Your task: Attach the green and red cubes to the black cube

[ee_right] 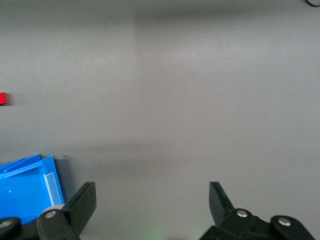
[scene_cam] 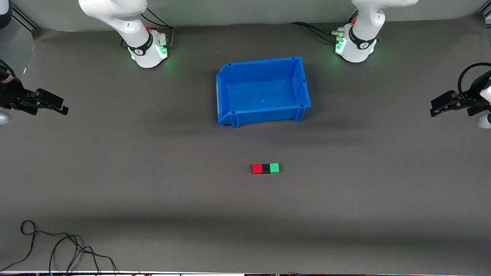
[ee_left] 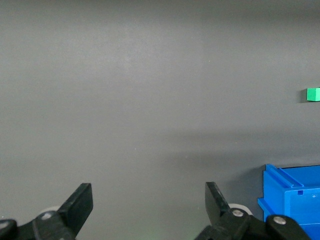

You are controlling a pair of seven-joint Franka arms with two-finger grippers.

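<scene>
Three small cubes sit in a touching row on the grey mat, nearer the front camera than the blue bin [scene_cam: 303, 82]. The black cube [scene_cam: 266, 168] is in the middle, with the red cube [scene_cam: 257, 168] on its right-arm side and the green cube [scene_cam: 274, 167] on its left-arm side. The left gripper [scene_cam: 437, 108] waits open and empty over the left arm's end of the table. The right gripper [scene_cam: 57, 105] hangs open and empty over the right arm's end. The left wrist view catches the green cube [ee_left: 313, 94]; the right wrist view catches an edge of the red cube [ee_right: 2, 98].
The blue bin [ee_left: 290, 197] stands open-topped with nothing in it, a corner also showing as the blue bin [ee_right: 25, 185] in the right wrist view. A loose black cable [scene_cam: 69, 249] lies at the mat's front edge toward the right arm's end.
</scene>
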